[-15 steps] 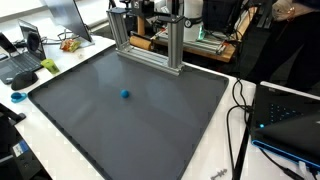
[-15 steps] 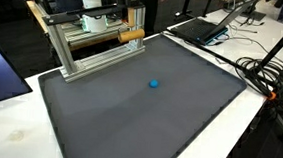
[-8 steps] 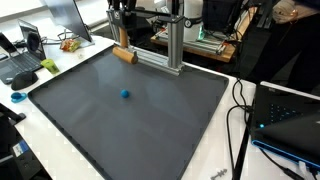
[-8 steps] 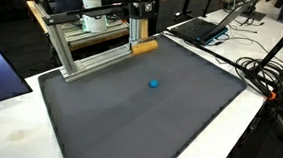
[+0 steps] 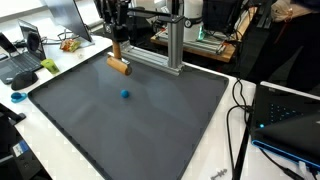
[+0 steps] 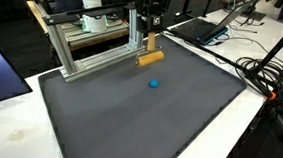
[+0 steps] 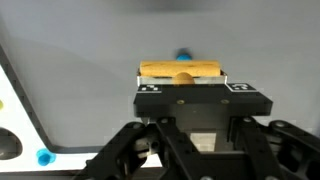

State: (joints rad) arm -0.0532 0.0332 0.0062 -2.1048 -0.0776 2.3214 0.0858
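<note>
Wrist view looks down along the gripper [image 7: 180,80], so I go from the left of the picture to the right. Far to the left of the fingers [image 7: 150,92], the white table edge [image 7: 12,100] runs beside the dark grey mat [image 7: 100,60]. A small blue object [image 7: 42,157] lies on that white part. Between the fingers I see the wooden cylinder [image 7: 180,70], a tan piece lying crosswise. The fingers are about half open and clamp its handle from both sides. Just beyond the cylinder, almost on the middle line between the fingers, a blue ball [image 7: 184,54] shows over its top edge. To the right of the fingers the mat continues.

In an exterior view a laptop [image 5: 22,62] stands well to the left of the fingers, off the mat [image 5: 150,120]. The gripper [image 5: 116,48] points downward with the cylinder [image 5: 119,67] at its tips, just beside the metal frame [image 5: 150,48]. The cylinder does not touch the mat. The ball [image 5: 125,95] lies on the mat below the cylinder in the picture, near it but apart.

In an exterior view the frame [image 6: 94,46] is to the left of the fingers. The gripper [image 6: 150,42] holds the cylinder [image 6: 149,60] beside the frame's end post. The ball [image 6: 154,85] lies near, slightly to the right of the fingers.
</note>
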